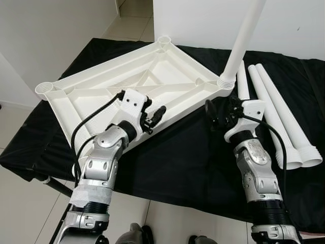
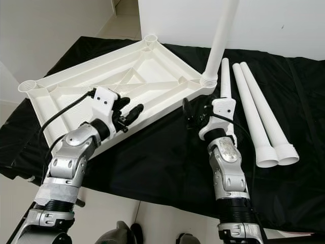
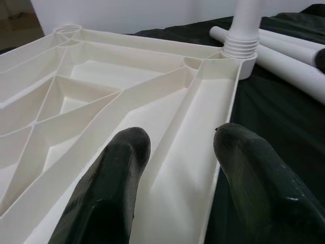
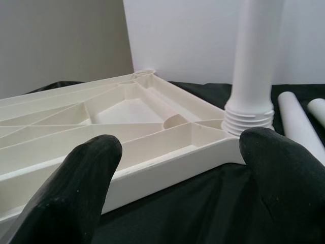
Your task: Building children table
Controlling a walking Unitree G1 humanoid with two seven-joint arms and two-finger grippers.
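The white plastic tabletop point(image 1: 167, 66) lies upside down on a black cloth, ribs facing up. One white leg point(image 1: 244, 35) stands upright in its near right corner socket. Three loose legs point(image 1: 277, 117) lie side by side on the cloth to the right. My left gripper point(image 1: 154, 119) hovers open over the tabletop's near long edge, and the left wrist view has its fingers point(image 3: 117, 178) straddling that rim. My right gripper point(image 1: 219, 113) stands open just in front of the corner with the upright leg point(image 4: 256, 51), holding nothing.
The black cloth point(image 1: 188, 147) covers a low surface whose front edge runs close to my body. Open sockets sit at the tabletop's left corner point(image 1: 45, 88) and far corner point(image 1: 163, 39). A white wall rises behind, and tiled floor lies to the left.
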